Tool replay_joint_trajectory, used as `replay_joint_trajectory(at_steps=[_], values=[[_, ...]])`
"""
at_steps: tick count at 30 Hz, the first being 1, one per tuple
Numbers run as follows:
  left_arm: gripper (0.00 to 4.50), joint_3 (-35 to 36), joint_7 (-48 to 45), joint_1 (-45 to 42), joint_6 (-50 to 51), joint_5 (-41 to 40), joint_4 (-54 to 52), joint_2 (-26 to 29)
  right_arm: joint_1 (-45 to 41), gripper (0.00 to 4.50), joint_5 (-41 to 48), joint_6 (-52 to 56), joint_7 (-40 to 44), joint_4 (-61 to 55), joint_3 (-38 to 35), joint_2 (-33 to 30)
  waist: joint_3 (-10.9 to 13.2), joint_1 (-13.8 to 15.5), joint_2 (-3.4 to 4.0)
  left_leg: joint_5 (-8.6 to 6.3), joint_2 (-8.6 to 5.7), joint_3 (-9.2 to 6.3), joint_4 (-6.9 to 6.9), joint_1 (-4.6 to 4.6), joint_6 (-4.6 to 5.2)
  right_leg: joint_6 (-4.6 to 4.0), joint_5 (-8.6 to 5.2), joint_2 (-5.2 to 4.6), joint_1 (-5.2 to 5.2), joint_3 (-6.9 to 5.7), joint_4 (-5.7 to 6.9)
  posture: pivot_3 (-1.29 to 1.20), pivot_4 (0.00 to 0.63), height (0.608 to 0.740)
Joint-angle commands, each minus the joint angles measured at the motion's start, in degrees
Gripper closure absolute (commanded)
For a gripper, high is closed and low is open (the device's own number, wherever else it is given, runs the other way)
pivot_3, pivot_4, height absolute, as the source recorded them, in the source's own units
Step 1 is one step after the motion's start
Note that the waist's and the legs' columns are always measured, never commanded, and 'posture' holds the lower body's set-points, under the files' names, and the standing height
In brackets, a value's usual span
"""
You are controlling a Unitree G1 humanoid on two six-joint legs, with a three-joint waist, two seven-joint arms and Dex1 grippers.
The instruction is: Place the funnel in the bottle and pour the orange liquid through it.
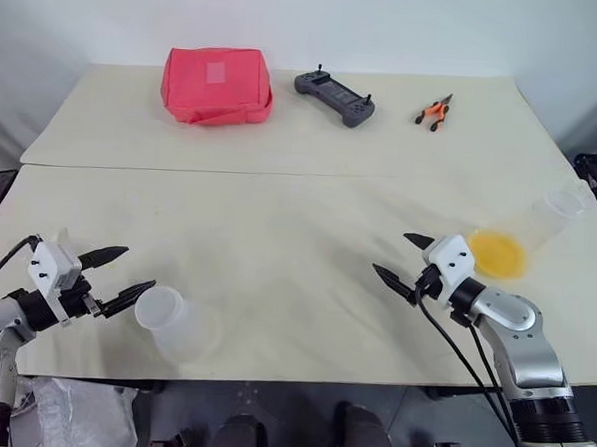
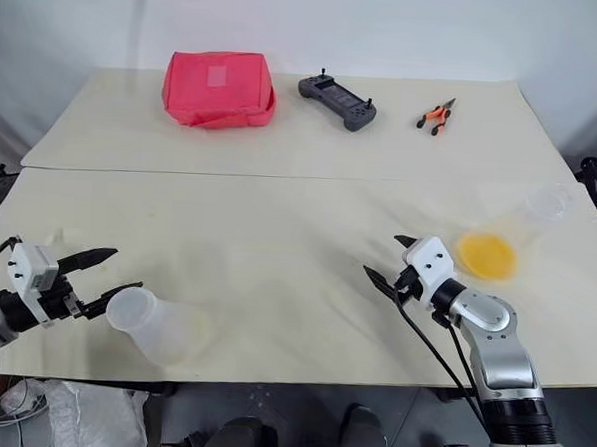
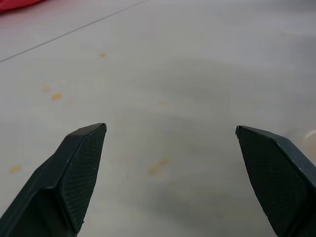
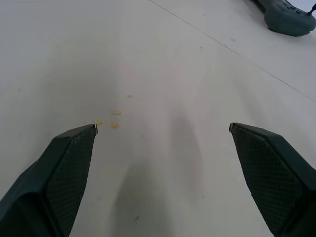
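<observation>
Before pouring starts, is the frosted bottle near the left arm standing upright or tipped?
Upright. The bottle stands upright on the table, its open mouth facing up, beside the left gripper.

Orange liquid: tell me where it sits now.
In the left eye view the orange liquid sits on the robot's right, inside a clear container standing upright on the table, just beyond the right gripper.

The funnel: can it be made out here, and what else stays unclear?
- Funnel: not told apart in the eye views; the translucent vessel beside the left tool may carry it, clear on clear.
- Clear container around the orange liquid: walls fade into the table, shape unsure.
- Orange-handled pliers: too small for detail.
</observation>
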Motion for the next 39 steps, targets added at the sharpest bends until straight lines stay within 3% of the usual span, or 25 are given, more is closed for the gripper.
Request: replay_joint_trajectory(at_steps=[1, 12, 20, 28, 33, 39], values=[[0.03, 1.02, 0.10, 0.04, 0.79, -1.10, -0.62, 0.22, 0.08, 0.00, 0.54, -0.15, -0.38, -2.19, -1.79, -0.65, 0.00, -0.02, 0.00, 0.00, 0.00, 0.01, 0.00, 0.00, 0.00, 0.00, 0.00, 0.00, -0.01, 0.01, 0.00, 0.00, 0.150, 0.740], [0.03, 2.57, 5.13, 2.66, 11.37, -3.44, -8.49, 0.83, -2.70, 0.00, 0.13, -1.09, 1.04, 1.44, -0.64, -0.24, 0.01, -0.03, -0.01, -0.01, 0.01, 0.08, 0.00, 0.02, 0.00, 0.01, 0.01, 0.02, -0.03, 0.13, 0.02, 0.00, 0.150, 0.740], [0.03, 9.98, 3.15, 7.07, 3.73, -5.60, -10.52, -0.70, -5.92, 0.00, 0.31, -1.29, 4.53, 4.76, 1.59, 0.31, 0.02, -0.10, -0.03, -0.04, 0.09, 0.24, -0.01, 0.04, -0.04, 0.00, 0.02, 0.11, -0.12, 0.26, 0.01, 0.00, 0.150, 0.740], [0.03, 18.22, -2.53, 23.29, 6.93, -12.36, -22.34, -2.29, -9.60, 0.00, 0.76, -0.89, 9.21, 8.39, 3.42, 0.55, 0.08, -0.10, -0.11, -0.13, 0.12, 0.33, 0.01, 0.03, 0.01, 0.00, 0.02, 0.12, -0.14, 0.34, -0.04, 0.00, 0.150, 0.740], [0.03, 19.74, -6.09, 34.07, 10.44, -16.45, -32.38, -3.80, -11.44, 0.00, 1.93, -0.63, 12.14, 9.60, 3.70, 0.99, 0.15, 0.08, -0.14, -0.20, 0.17, 0.36, 0.05, 0.02, 0.01, -0.01, 0.02, 0.15, -0.16, 0.36, -0.07, 0.00, 0.150, 0.740], [0.03, 16.87, -3.08, 36.75, 13.04, -17.28, -41.07, -6.48, -8.34, 0.00, 10.76, 4.37, 26.23, 0.98, 4.44, -2.71, 0.23, 0.90, -0.12, -0.28, 0.16, 0.35, 0.09, 0.00, 0.08, -0.02, 0.03, 0.15, -0.14, 0.37, -0.12, 0.00, 0.150, 0.740]])
